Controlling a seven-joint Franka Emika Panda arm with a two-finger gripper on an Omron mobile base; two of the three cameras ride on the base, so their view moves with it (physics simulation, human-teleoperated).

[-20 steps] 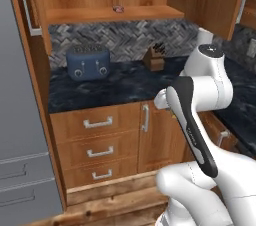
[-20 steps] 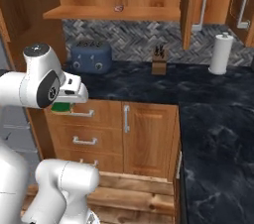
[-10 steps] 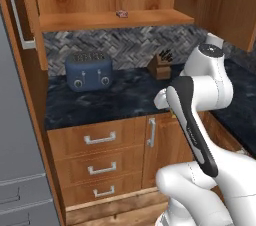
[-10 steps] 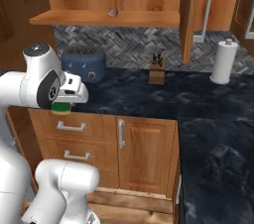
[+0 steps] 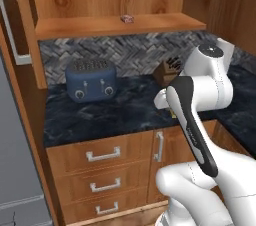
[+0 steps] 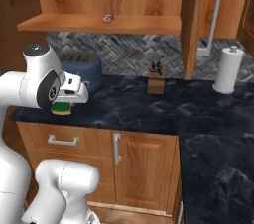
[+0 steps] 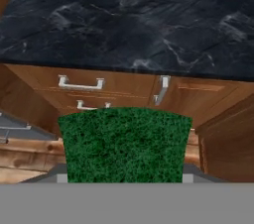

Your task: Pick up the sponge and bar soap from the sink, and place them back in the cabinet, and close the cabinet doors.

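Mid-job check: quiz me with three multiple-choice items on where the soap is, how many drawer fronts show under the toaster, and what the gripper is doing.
1. The bar soap lies:
A. on the cabinet shelf
B. on the counter
C. on the toaster

2. Drawer fronts under the toaster, left base view:
A. one
B. three
C. five

3. The gripper is:
A. open, bare
B. shut on the sponge
C. shut on a knife

Answers: 1 A, a small pinkish bar sits on the plank; 2 B, three handled fronts stack there; 3 B, green block fills the hand view between the fingers.
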